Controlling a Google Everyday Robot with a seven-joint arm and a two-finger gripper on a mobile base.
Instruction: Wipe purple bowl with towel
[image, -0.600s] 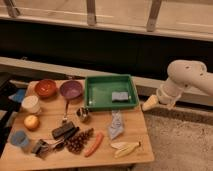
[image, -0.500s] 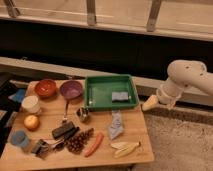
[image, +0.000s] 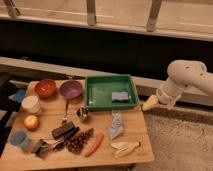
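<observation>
Behind the wooden bench (image: 131, 142) runs a dark wall with a pale ledge, and on the right side the floor is grey and speckled. My arm (image: 187, 75) comes in from the right. My jaws hang off the right edge of the bench, just beside the right wall of the green tray (image: 100, 101), above the floor. They are released and they grasp nothing.

At the back of the bench the purple bowl (image: 71, 89) stands upright between the red-orange bowl (image: 45, 88) and the green tray, close to both. It is well apart from my jaws, with the whole tray between us. The towel (image: 116, 125) lies crumpled on the wood in front of the tray, near the right part of the bench, and it touches neither bowl.

Inside the tray lies a grey sponge (image: 119, 96), toward the right side. A small metal cup (image: 83, 114) stands in front of the purple bowl. Near the front edge I see a carrot (image: 93, 144), a banana (image: 125, 148) and a dark bunch of grapes (image: 79, 141). On the left side are a white cup (image: 31, 104) and an orange fruit (image: 31, 122).
</observation>
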